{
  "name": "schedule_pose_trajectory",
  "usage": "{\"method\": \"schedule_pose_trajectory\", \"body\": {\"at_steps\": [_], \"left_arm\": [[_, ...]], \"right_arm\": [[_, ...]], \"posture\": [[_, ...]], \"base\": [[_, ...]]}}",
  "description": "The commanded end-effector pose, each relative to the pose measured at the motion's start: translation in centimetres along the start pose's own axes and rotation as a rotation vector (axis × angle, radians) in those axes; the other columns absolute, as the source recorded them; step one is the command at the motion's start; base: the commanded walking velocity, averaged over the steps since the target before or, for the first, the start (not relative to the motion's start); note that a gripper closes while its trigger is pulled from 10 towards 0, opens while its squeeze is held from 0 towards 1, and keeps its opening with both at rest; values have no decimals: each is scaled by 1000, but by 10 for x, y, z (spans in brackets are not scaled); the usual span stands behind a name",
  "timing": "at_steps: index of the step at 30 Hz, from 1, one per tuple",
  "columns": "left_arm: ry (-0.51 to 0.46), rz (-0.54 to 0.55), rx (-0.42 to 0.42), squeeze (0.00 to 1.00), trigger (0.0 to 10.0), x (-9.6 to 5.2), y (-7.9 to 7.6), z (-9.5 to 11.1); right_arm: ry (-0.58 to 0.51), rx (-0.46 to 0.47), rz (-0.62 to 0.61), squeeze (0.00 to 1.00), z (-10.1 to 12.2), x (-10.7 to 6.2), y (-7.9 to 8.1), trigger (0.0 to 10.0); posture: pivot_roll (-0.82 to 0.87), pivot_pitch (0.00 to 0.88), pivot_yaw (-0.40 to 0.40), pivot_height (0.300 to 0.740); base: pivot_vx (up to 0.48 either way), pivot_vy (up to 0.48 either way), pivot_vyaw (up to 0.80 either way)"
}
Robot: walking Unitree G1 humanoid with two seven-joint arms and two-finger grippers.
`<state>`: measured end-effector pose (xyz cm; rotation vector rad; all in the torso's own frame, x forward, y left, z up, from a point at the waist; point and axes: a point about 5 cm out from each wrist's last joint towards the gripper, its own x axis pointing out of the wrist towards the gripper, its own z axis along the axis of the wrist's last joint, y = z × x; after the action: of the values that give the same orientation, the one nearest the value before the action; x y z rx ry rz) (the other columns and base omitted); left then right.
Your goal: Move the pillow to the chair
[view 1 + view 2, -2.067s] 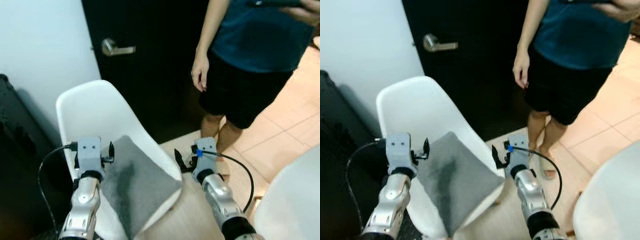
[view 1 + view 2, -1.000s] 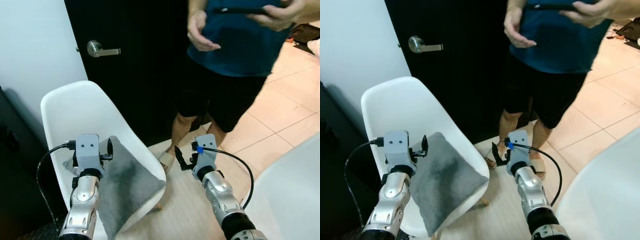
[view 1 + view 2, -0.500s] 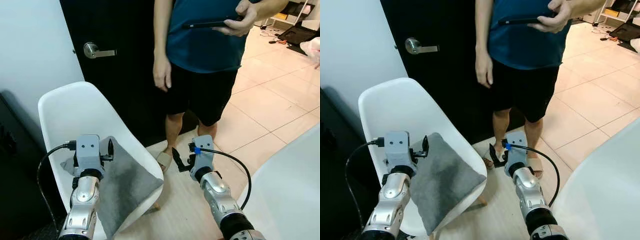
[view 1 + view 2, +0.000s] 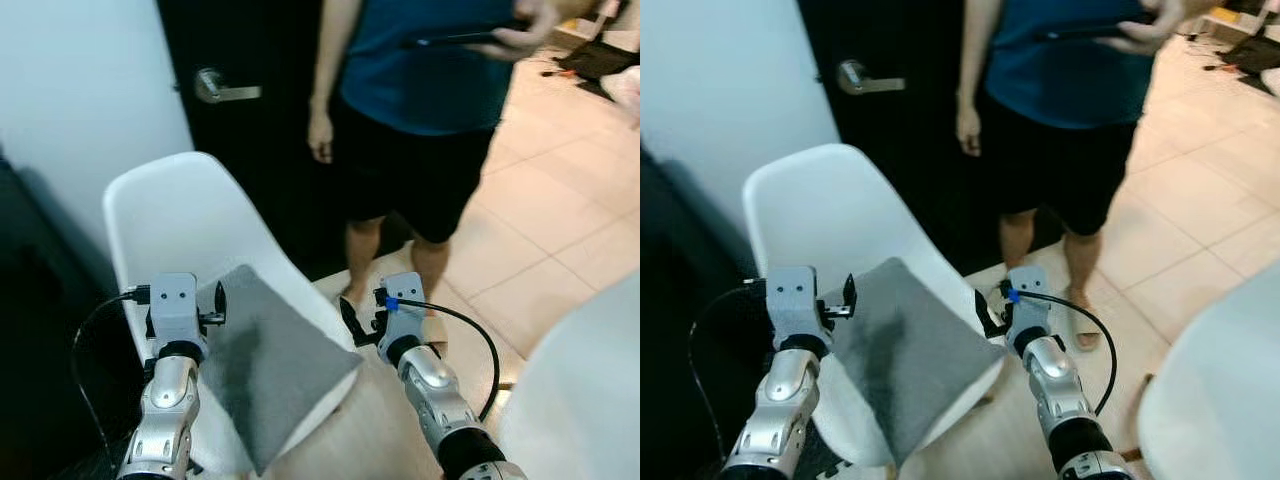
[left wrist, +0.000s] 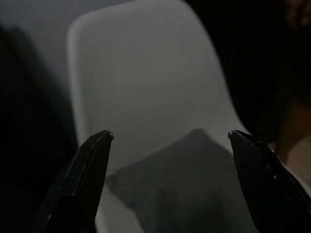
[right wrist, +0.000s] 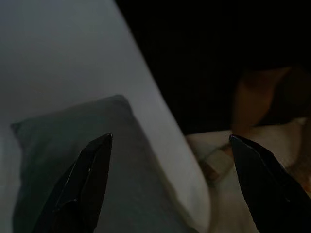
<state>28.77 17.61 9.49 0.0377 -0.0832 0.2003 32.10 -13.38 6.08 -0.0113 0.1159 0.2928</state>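
Person: cut off above the chest by the top edge; raised hand blurred, dark flat item in it unidentifiable. Chair: legs hidden under seat and pillow. Pillow: near corner overhung the seat edge, underside unseen. White curved object: cropped at right edge, unidentifiable. Wrist views: dim, detail lost.

Bright, slightly motion-blurred head views with glare on the pale floor tiles; dim, murky, soft wrist views.
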Motion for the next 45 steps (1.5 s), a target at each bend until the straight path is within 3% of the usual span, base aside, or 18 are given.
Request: {"method": "schedule_pose_trajectory", "body": {"at_steps": [1, 8, 16, 18, 19, 20, 23, 26, 28, 29, 32, 36, 39, 45], "left_arm": [[23, -27, 20, 0, 10000, -2, -4, -6], [79, -98, 80, 0, 10000, -7, -13, -18], [171, -91, 61, 0, 10000, -11, -8, -36], [266, -88, 46, 0, 10000, -16, -1, -55], [340, -78, 20, 0, 10000, -21, 4, -68], [340, -78, 20, 0, 10000, -21, 4, -68], [393, -161, 10, 0, 10000, -23, -3, -74], [425, -236, -51, 0, 10000, -24, -13, -77], [435, -249, -46, 0, 10000, -25, -16, -79], [437, -255, 0, 0, 10000, -25, -17, -81], [466, -247, 36, 0, 10000, -26, -17, -87], [545, -205, 24, 0, 10000, -30, -10, -98], [509, -216, 45, 0, 10000, -27, -7, -94], [458, -125, 99, 0, 10000, -24, 7, -94]], "right_arm": [[42, 0, -3, 0, -9, -4, -1, 10000], [119, 3, -124, 0, -24, -13, -18, 10000], [147, 4, -179, 0, -31, -19, -27, 10000], [169, -14, -253, 0, -35, -24, -36, 10000], [196, -45, -345, 0, -40, -30, -47, 10000], [196, -45, -345, 0, -40, -30, -47, 10000], [246, -44, -508, 0, -49, -42, -62, 10000], [276, 5, -600, 0, -58, -52, -69, 10000], [292, 18, -625, 0, -63, -57, -70, 10000], [312, 32, -653, 0, -68, -63, -72, 10000], [349, 63, -676, 0, -78, -71, -72, 10000], [452, 99, -559, 0, -93, -73, -60, 10000], [491, 99, -523, 0, -98, -75, -56, 10000], [518, 108, -494, 0, -100, -72, -53, 10000]], "posture": [[38, 93, -14, 740], [32, 84, -13, 740], [26, 56, -11, 740], [18, 44, -9, 740], [18, 37, -12, 740], [18, 37, -12, 740], [15, 33, -14, 740], [11, 29, -12, 740], [7, 29, -10, 740], [4, 27, -8, 740], [1, 24, -5, 740], [-8, 10, 13, 740], [-1, 3, 14, 740], [51, 0, -20, 740]], "base": [[0, 0, 0], [0, 0, -114], [0, 0, -800], [0, 0, -800], [0, 0, -800], [0, 0, -800], [0, 0, -800], [0, 0, -800], [0, 0, -800], [0, 0, -800], [0, 0, -800], [0, 0, -800], [0, 0, -800], [0, 0, -800]]}}
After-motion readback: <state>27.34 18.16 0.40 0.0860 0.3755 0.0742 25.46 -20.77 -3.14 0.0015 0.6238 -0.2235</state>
